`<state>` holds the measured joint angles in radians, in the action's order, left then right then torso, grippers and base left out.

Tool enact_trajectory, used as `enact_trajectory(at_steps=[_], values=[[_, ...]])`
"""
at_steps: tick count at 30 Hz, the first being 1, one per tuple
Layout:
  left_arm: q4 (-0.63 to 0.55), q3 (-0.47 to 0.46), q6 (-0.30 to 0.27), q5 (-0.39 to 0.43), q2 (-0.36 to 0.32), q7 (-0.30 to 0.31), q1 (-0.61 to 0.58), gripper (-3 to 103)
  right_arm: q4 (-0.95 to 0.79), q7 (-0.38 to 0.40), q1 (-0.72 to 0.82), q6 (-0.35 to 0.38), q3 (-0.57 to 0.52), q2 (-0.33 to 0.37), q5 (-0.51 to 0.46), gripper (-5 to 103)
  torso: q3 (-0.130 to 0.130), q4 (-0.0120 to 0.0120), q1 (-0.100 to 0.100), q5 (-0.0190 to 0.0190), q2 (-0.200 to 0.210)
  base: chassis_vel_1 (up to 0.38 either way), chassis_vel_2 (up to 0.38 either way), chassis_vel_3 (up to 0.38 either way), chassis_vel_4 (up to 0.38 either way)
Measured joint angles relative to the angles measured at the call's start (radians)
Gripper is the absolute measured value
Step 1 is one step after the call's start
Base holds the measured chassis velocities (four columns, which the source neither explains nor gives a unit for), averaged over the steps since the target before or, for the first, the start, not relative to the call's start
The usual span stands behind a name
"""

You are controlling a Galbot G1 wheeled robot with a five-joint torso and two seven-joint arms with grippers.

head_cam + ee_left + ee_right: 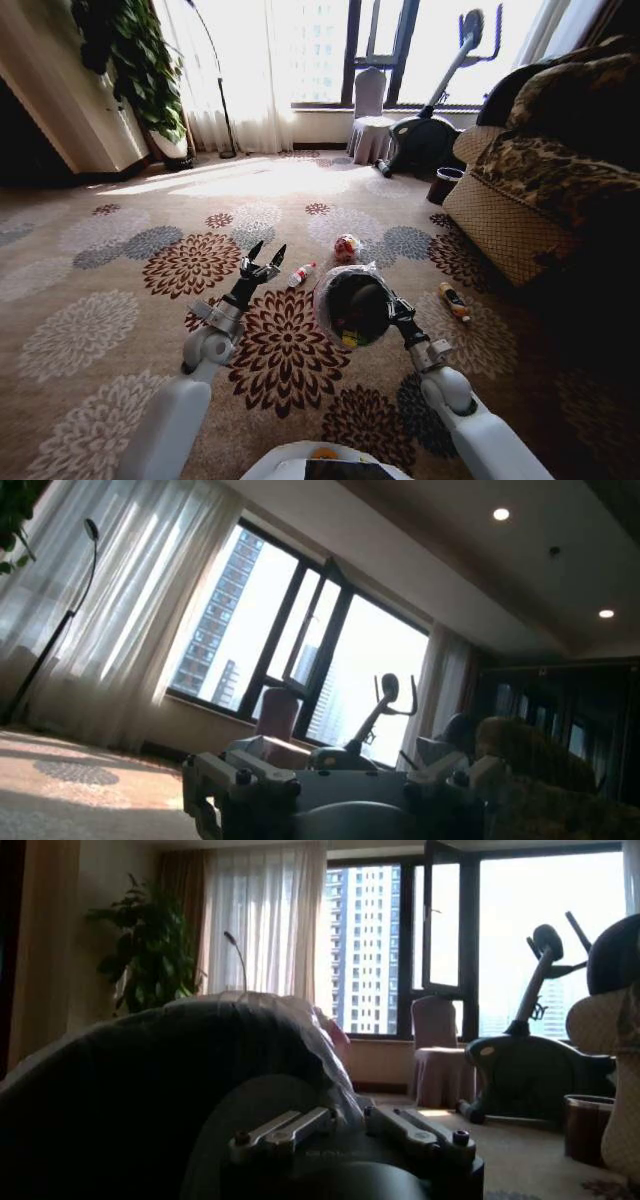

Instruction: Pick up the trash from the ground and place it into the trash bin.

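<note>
We see left gripper point(265, 257) at frame centre, fingers spread, nothing held, bottle point(301, 274) just right of it on carpet point(120, 300). Right gripper point(392, 305) pinching rim of bin point(350, 305), centre-right. Wad point(346, 247) above bin.

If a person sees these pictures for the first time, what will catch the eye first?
Probably the lined trash bin, held up at the centre by the right pincer, with litter inside. Next, the left pincer, open above the flowered carpet, near a small red-capped bottle and a red-white wad.
</note>
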<state>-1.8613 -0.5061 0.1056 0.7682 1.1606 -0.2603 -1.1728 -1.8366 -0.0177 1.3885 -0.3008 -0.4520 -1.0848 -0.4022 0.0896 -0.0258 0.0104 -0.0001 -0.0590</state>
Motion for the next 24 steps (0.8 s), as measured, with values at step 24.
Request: enact_trajectory(at_steps=[24], values=[[0.026, 0.033, -0.071, -0.206, 0.025, 0.234, -0.039, 100, -0.115, 0.0, 0.177, -0.052, -0.068, -0.166, 0.106, 0, 0.0, 0.0, 0.0, -0.0004, 0.0, -0.161, -0.161, 0.166, 0.167]])
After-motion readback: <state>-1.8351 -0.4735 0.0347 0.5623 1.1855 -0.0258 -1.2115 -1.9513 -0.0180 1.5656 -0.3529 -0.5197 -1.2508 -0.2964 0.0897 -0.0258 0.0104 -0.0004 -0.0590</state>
